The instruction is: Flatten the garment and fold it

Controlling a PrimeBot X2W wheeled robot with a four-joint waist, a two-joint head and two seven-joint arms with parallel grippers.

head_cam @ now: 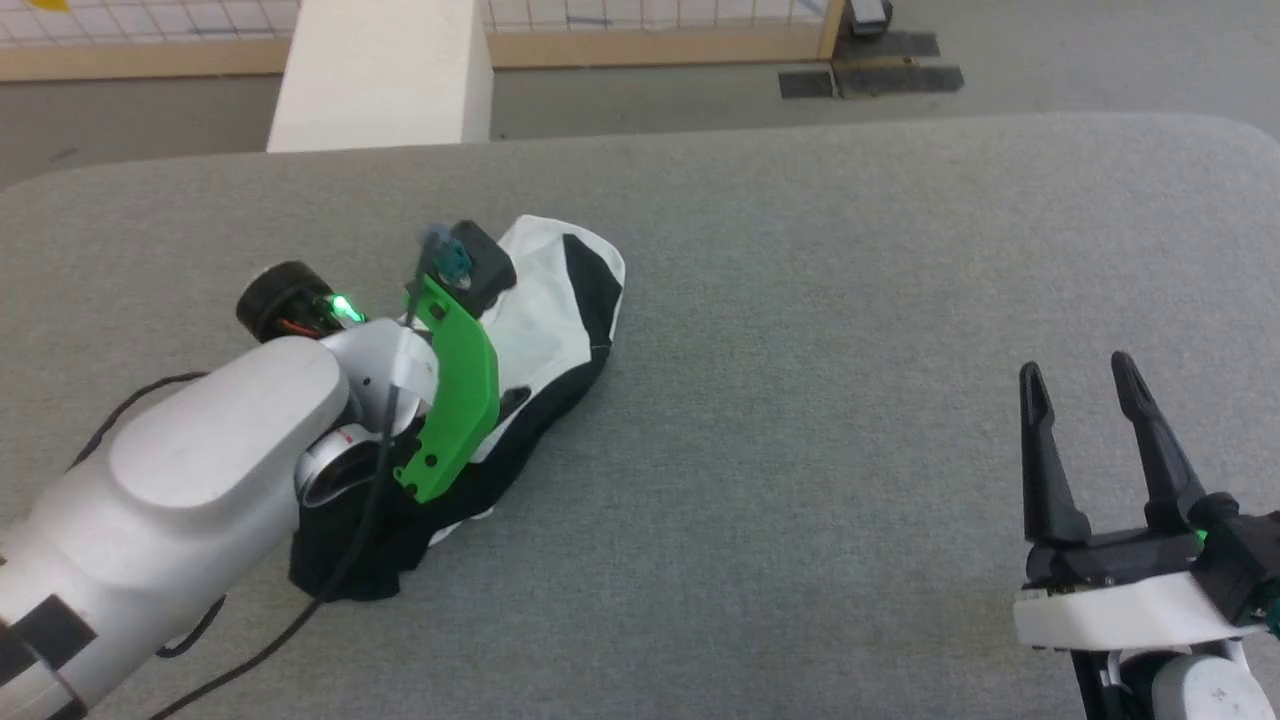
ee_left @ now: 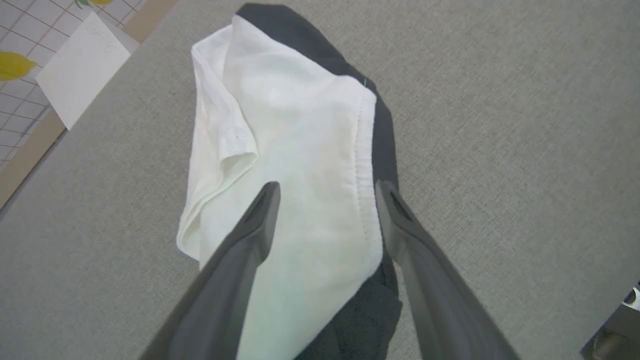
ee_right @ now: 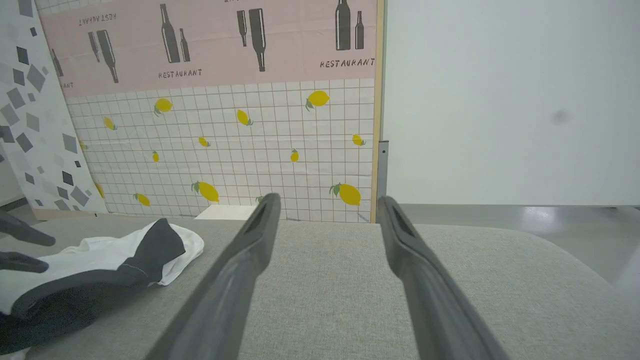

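The garment (head_cam: 555,300) lies crumpled in a long heap on the left half of the grey padded table (head_cam: 820,330). White cloth is on top and black cloth runs along its right side and near end. My left arm (head_cam: 220,440) reaches over it, and its wrist and green bracket (head_cam: 455,400) hide the fingers in the head view. In the left wrist view my left gripper (ee_left: 327,187) stands open well above the white cloth (ee_left: 290,100), nothing between its fingers. My right gripper (head_cam: 1078,372) is open and empty at the lower right, far from the garment (ee_right: 100,255).
A white pillar (head_cam: 380,70) stands just beyond the table's far edge. Behind it are grey floor with black mats (head_cam: 870,75) and a lemon-patterned tiled wall (ee_right: 225,145). A black cable (head_cam: 330,590) trails from my left arm over the garment's near end.
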